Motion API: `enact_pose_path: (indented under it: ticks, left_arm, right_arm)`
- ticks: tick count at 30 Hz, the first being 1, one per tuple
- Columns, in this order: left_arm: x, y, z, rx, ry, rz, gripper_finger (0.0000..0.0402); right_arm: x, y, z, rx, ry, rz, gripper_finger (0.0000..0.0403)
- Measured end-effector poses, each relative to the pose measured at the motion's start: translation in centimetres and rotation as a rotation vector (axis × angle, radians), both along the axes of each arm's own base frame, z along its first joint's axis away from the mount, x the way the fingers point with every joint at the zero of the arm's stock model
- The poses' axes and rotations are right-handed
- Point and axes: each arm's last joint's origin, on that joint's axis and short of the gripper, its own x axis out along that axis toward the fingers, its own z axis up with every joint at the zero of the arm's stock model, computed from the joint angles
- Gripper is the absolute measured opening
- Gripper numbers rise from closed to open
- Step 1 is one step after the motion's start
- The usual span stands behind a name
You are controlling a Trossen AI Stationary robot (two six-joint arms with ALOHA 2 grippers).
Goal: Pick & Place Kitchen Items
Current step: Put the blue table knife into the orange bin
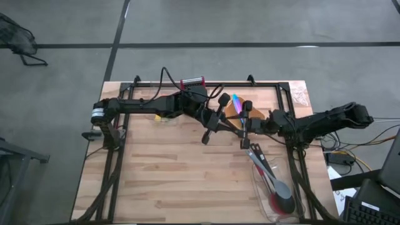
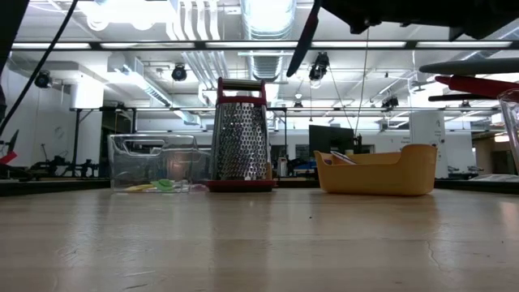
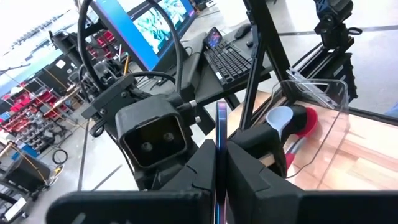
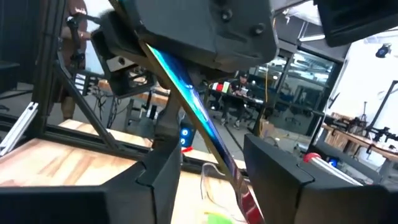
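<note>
My left gripper (image 1: 219, 120) is above the table's middle, near the orange tray (image 1: 236, 107). It is shut on a slim, shiny blue-purple utensil (image 4: 193, 106). In the left wrist view the utensil shows edge-on (image 3: 221, 134). My right gripper (image 4: 217, 177) is open and faces the left one at close range. Its two fingers stand on either side of the utensil's free part, with a gap to each. In the low view the utensil hangs dark and slanted, high above the table (image 2: 302, 45). My left gripper pinches the utensil between its two fingers, on its flat faces (image 3: 221, 155). The free length sticks out past the fingertips toward my right gripper. The utensil is lifted clear of the table and slants downward. I cannot tell which end it holds.
The red-topped steel grater (image 2: 241, 134) stands at the far edge beside the orange tray (image 2: 377, 172). A clear bin (image 2: 154, 162) with small green and yellow pieces stands to the grater's left. Another clear bin (image 1: 275, 187) at the near right holds grey and black spoons and a red utensil.
</note>
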Motion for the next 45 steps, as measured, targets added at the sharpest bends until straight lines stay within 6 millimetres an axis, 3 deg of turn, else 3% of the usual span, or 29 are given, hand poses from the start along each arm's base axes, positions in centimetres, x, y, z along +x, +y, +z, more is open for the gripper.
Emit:
enact_pose_path:
  ticks: [5, 13, 23, 27, 33, 37, 40, 45]
  left_arm:
    - [0.0, 0.0, 0.0, -0.006, 0.005, 0.001, 0.0021]
    - [0.0, 0.1, -0.1, -0.035, 0.029, 0.019, 0.0032]
    - [0.0, 0.2, -0.1, -0.097, 0.05, 0.082, 0.0048]
    - [-0.1, 0.2, -0.1, -0.133, 0.081, 0.105, 0.0084]
    - [-0.7, 0.2, 0.3, -0.154, 0.103, 0.147, 0.0172]
    - [-1.4, 0.4, 1.0, -0.135, 0.087, 0.268, 0.0216]
    - [-2.1, 0.7, 1.7, -0.127, 0.07, 0.351, 0.0232]
    - [-2.6, 0.5, 1.8, -0.113, 0.104, 0.348, 0.0236]
  right_arm:
    - [0.8, 0.0, 0.2, -0.008, 0.006, -0.001, 0.0131]
    - [0.4, 0.0, 0.1, -0.039, 0.016, -0.008, 0.0025]
    - [0.0, 0.0, 0.1, -0.016, 0.034, -0.002, 0.0015]
    - [-0.3, -0.1, 0.0, 0.002, 0.065, -0.027, 0.0014]
    - [-1.0, -0.2, 0.3, 0.044, 0.087, -0.056, 0.0014]
    - [-1.6, -0.3, 0.6, 0.065, 0.094, -0.078, 0.0013]
    - [-2.0, -0.4, 0.9, 0.066, 0.088, -0.08, 0.0013]
    - [-2.9, -0.5, 1.4, 0.079, 0.08, -0.12, 0.0013]
